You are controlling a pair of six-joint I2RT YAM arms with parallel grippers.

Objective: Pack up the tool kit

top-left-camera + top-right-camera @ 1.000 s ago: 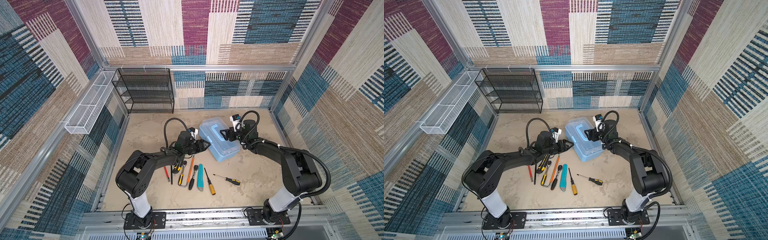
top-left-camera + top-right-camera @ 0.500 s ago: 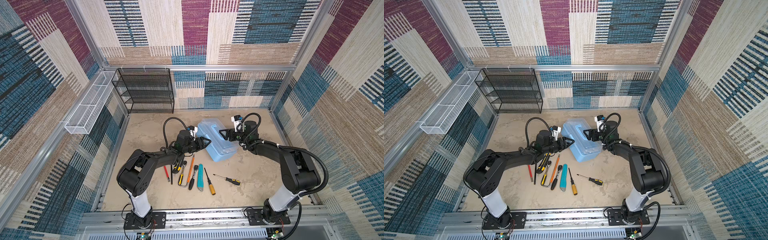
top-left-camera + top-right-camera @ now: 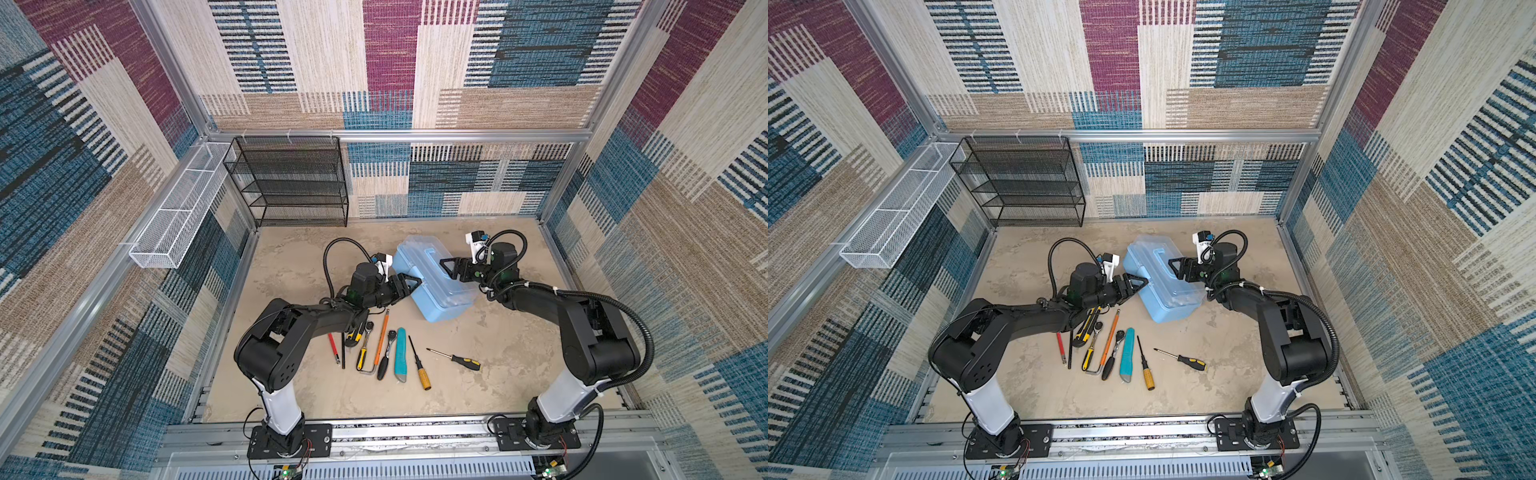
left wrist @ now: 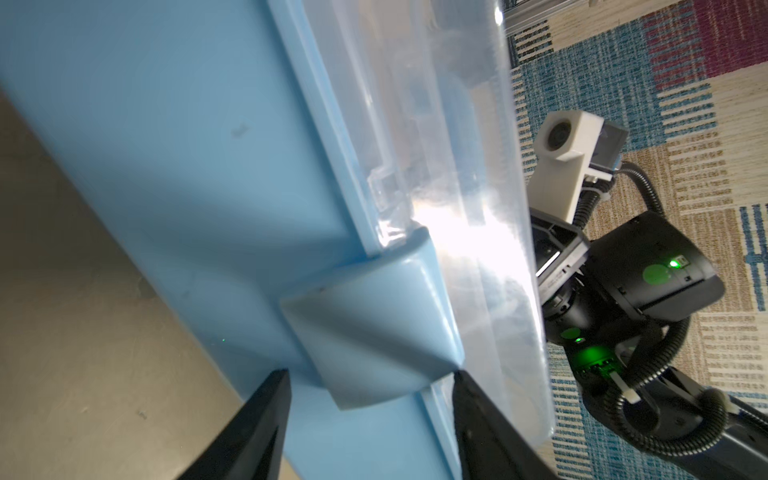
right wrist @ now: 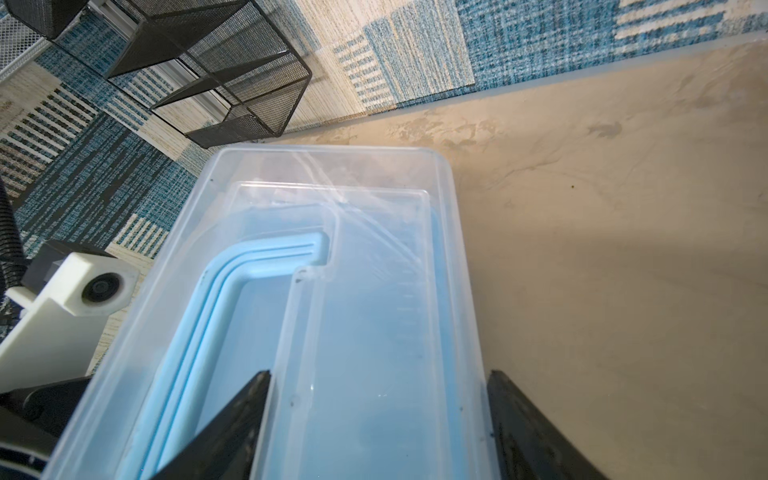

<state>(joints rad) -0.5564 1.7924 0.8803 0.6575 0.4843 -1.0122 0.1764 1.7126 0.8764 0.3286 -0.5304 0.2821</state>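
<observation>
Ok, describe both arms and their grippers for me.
The left arm and right arm are black, each with a white segment above its base. Ribbed black cable hoses loop along them. Each wrist carries a white camera block. The left gripper and right gripper have black, triangular fingers. Green lights dot the right wrist.

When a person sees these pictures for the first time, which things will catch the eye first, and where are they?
The light-blue toolbox, clear lid closed, stands in the middle of the table; the left end effector is open around its latch and the right end effector grips the opposite side of the lid. Nearer the robot's bases lies a loose row of hand tools, among them a teal utility knife.
</observation>
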